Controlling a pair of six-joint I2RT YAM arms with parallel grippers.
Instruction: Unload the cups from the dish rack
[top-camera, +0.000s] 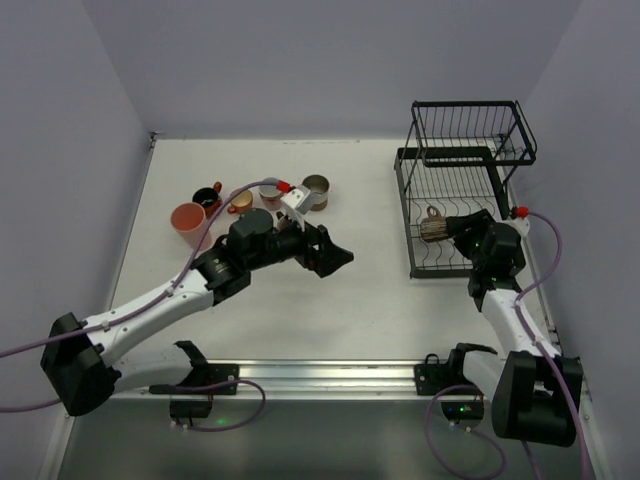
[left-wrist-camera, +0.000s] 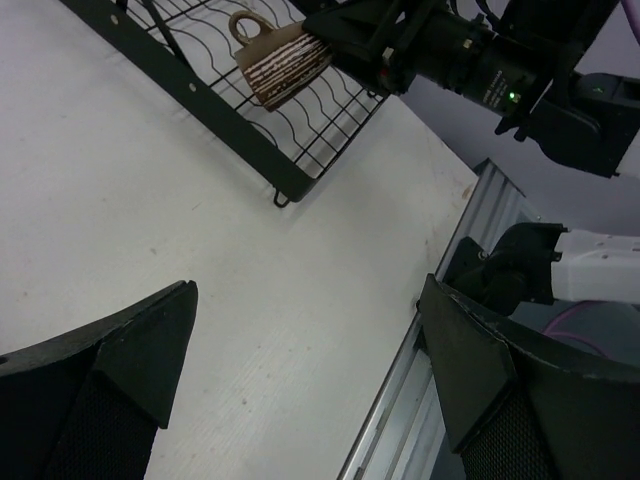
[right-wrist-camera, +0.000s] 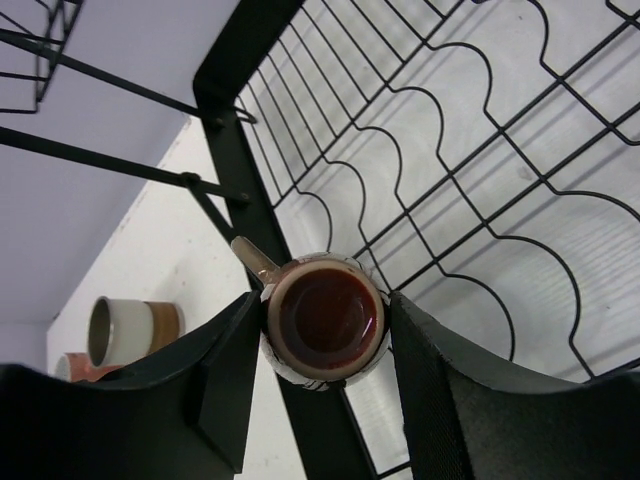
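Rack (top-camera: 405, 205) holds one cup (top-camera: 432, 227); five cups (top-camera: 187, 222) sit on table (top-camera: 350, 310).

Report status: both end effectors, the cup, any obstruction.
Left end effector open, empty. Right end effector shut on striped brown mug, lower tier of dish rack. No obstruction seen.

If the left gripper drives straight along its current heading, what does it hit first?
Likely the dish rack: the left gripper looks nearly level. If it runs level, the near corner of the dish rack comes first. Depth unclear.

Lab cell: blank walls (top-camera: 300, 60), rail-mounted arms (top-camera: 150, 300).
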